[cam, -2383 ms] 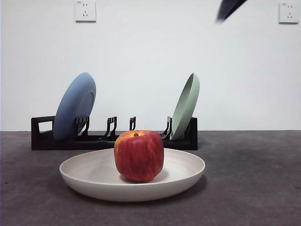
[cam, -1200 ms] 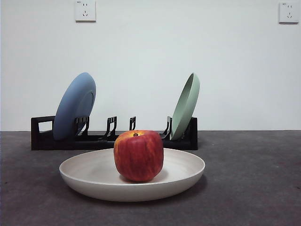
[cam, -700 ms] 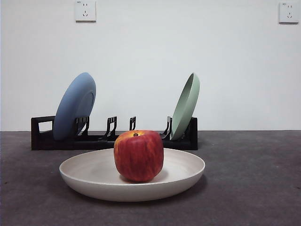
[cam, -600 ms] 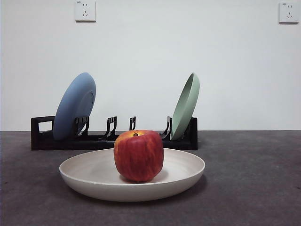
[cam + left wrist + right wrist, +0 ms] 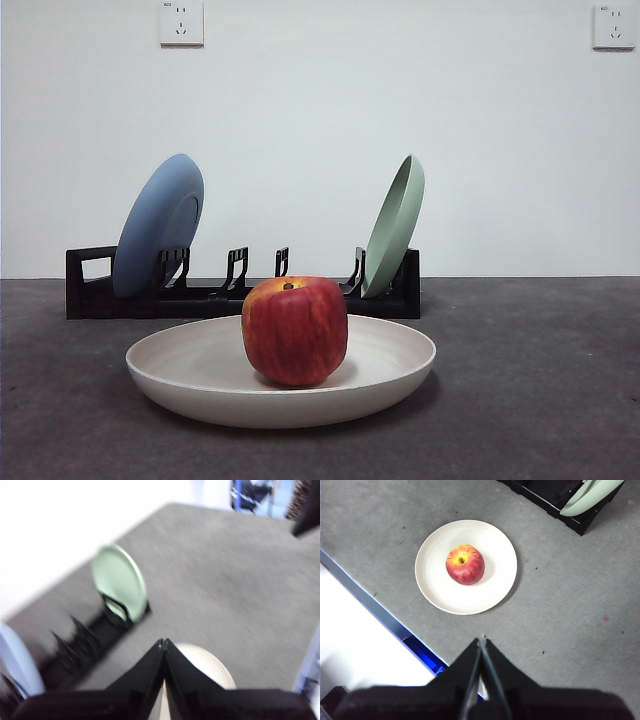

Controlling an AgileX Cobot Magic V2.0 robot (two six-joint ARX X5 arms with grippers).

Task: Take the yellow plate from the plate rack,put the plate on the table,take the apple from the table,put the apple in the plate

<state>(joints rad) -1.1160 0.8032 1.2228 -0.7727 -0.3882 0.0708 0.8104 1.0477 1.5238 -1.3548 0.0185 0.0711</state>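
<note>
The red apple (image 5: 294, 331) sits upright in the middle of the cream yellow plate (image 5: 190, 370), which lies flat on the dark grey table (image 5: 540, 400) in front of the black plate rack (image 5: 90, 290). The right wrist view shows the apple (image 5: 465, 564) on the plate (image 5: 495, 575) from high above. My right gripper (image 5: 482, 641) is shut and empty, high over the table. My left gripper (image 5: 163, 643) is shut and empty, also raised; the plate's edge (image 5: 210, 665) shows beyond it. Neither arm shows in the front view.
A blue plate (image 5: 158, 225) leans in the rack's left end and a pale green plate (image 5: 394, 226) in its right end. The green plate (image 5: 120, 580) and rack (image 5: 85, 640) also show blurred in the left wrist view. The table's edge (image 5: 375, 610) runs near the plate.
A dark arm tip at the top right of the front view has left the picture. The apple, plate and rack have not moved.
</note>
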